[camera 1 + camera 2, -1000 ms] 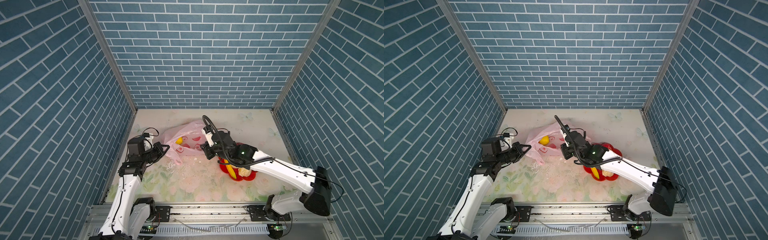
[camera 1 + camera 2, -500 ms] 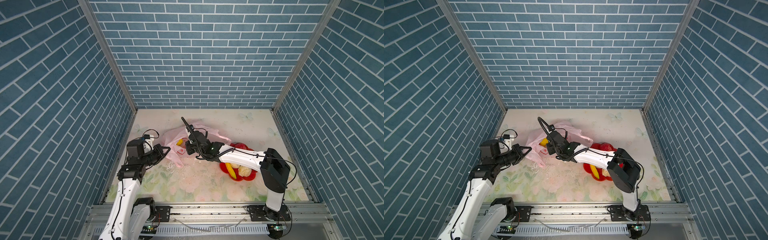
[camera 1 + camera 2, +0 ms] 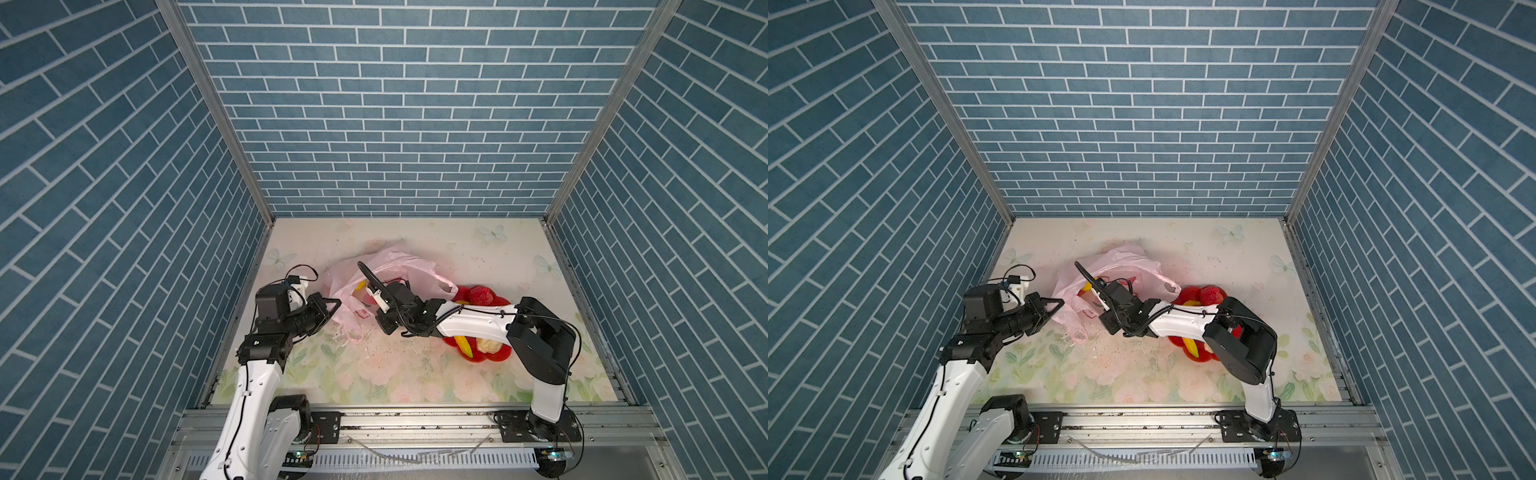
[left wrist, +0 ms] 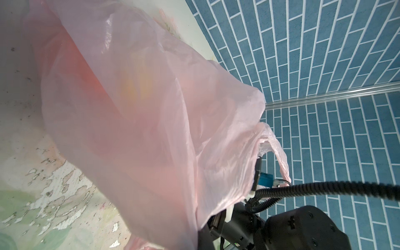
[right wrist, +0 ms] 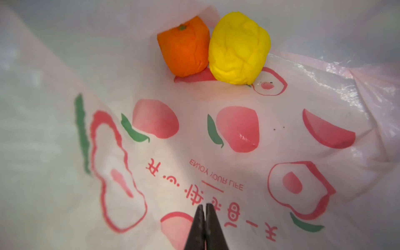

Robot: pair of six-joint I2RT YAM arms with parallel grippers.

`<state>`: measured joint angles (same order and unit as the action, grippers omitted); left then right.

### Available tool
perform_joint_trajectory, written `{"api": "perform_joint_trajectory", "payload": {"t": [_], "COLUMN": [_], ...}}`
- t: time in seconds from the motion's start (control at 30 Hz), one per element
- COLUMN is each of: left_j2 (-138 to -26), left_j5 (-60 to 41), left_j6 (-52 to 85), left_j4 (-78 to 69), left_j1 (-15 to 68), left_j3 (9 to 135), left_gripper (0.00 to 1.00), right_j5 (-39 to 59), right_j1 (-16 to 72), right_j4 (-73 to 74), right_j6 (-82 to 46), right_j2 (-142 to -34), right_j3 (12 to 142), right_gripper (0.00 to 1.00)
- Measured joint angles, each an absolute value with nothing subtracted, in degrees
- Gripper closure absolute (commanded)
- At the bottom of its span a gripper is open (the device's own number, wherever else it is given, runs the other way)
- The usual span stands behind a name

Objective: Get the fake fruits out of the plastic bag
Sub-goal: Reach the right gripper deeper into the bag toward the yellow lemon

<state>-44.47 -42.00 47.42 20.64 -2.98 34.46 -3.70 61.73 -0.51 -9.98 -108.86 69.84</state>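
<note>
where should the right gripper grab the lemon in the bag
Probably take the lemon across its middle, coming straight in through the bag mouth, opening the shut fingers first. The orange touches one flank, so slip one finger into that seam.

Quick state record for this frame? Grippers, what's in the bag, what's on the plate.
left gripper: shut on the plastic bag at its edge
right gripper: inside the bag's mouth, fingers shut, no fruit between them
in bag: orange and lemon, touching, beyond the fingers
on red plate: red berry, banana, cream ball
task: not done; two fruits visible inside
</note>
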Motion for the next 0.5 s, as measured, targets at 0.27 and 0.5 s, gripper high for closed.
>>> {"api": "perform_joint_trajectory", "payload": {"t": [0.27,0.5], "left_j2": [-42.35,-37.98], "left_j5": [-42.26,-43.18], "left_j6": [47.11,43.88], "left_j4": [21.45,27.35], "left_j1": [-2.98,-2.98], "left_j3": [34.35,33.78], "left_gripper": [0.88,0.87], "right_j5": [-3.86,-4.05], "right_j1": [61.71,61.73], "right_j4": [-7.4,-13.65], "right_j6": [-5.04,-2.44], "right_j2": [-112.81,-120.11], "right_j3": [74.02,82.63], "right_gripper": [0.95,0.95]}}
